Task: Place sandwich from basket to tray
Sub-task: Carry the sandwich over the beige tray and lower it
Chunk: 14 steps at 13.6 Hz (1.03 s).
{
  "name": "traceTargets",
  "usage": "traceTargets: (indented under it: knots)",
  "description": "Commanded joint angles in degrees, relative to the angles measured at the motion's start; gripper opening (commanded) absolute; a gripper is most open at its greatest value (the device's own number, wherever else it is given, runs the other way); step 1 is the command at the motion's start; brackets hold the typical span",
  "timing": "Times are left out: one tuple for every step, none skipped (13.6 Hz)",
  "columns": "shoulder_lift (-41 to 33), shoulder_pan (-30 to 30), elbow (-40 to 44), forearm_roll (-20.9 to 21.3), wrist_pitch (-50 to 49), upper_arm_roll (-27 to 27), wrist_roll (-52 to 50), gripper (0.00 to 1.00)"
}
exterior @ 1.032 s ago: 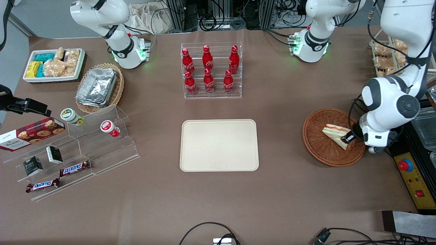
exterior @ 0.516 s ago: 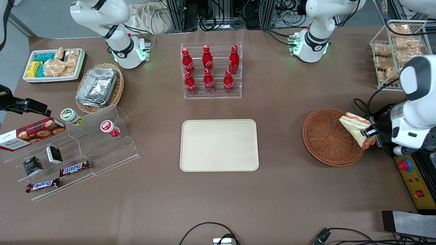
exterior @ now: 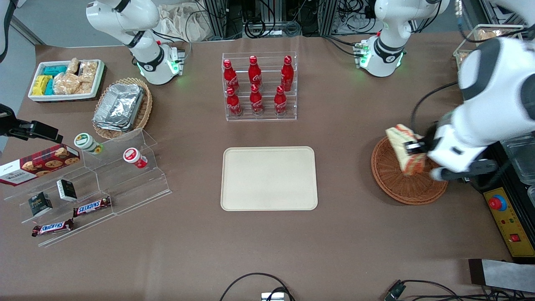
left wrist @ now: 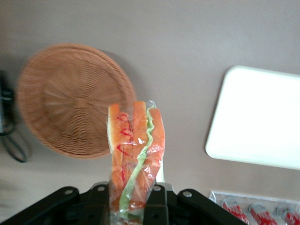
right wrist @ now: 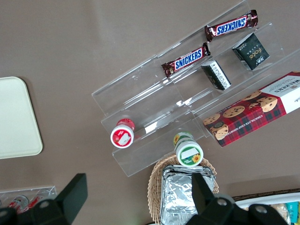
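Gripper (exterior: 414, 147) matt black; sandwich (left wrist: 136, 154) in glossy film; basket (left wrist: 70, 101) rough wicker; tray (exterior: 268, 178) smooth matt.

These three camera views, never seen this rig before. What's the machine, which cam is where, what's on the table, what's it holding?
Two white robot arms are bolted to a brown table; only one works. The front view looks down on the whole table. One wrist view rides on the working arm, the other on the parked arm.

The working arm's gripper is shut on a wrapped sandwich, held in the air above the round wicker basket. The working arm's wrist view shows the same sandwich gripped at one end.

The cream tray at mid-table is where it goes. A rack of red bottles stands farther from the front camera; snacks on clear steps lie toward the parked arm's end.
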Motion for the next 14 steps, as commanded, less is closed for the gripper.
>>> traceTargets:
  knots:
    - [7.5,-5.6,3.0,0.4,3.4,0.1,-1.0,0.00]
    - [9.8,-7.8,2.8,0.8,6.7,0.1,-1.1,0.00]
    - [12.7,-10.3,2.6,0.9,10.1,0.2,-1.2,0.00]
    - [15.4,-11.2,2.5,0.6,13.5,0.2,-1.3,0.00]
    - [17.4,-12.1,2.3,0.6,16.4,0.1,-1.4,0.00]
    - [19.4,-14.2,2.3,0.8,18.4,0.2,-1.7,0.00]
    - [21.4,-15.4,2.3,0.9,20.8,0.2,-2.7,0.00]
    - [23.0,-16.6,2.2,1.1,24.1,0.4,-4.1,0.00]
    - [24.4,-17.8,1.3,2.0,26.4,0.5,-5.6,0.00]
    - [25.6,-18.8,0.7,3.8,27.9,0.5,-8.0,0.00]
    - [27.0,-19.5,0.6,5.9,29.0,0.5,-10.6,0.00]
    - [28.3,-20.4,0.6,8.0,29.8,0.5,-12.9,0.00]
    - [29.1,-21.5,0.6,10.2,31.1,0.5,-14.6,0.00]
    - [29.7,-21.7,0.6,11.4,32.1,0.5,-15.9,0.00]
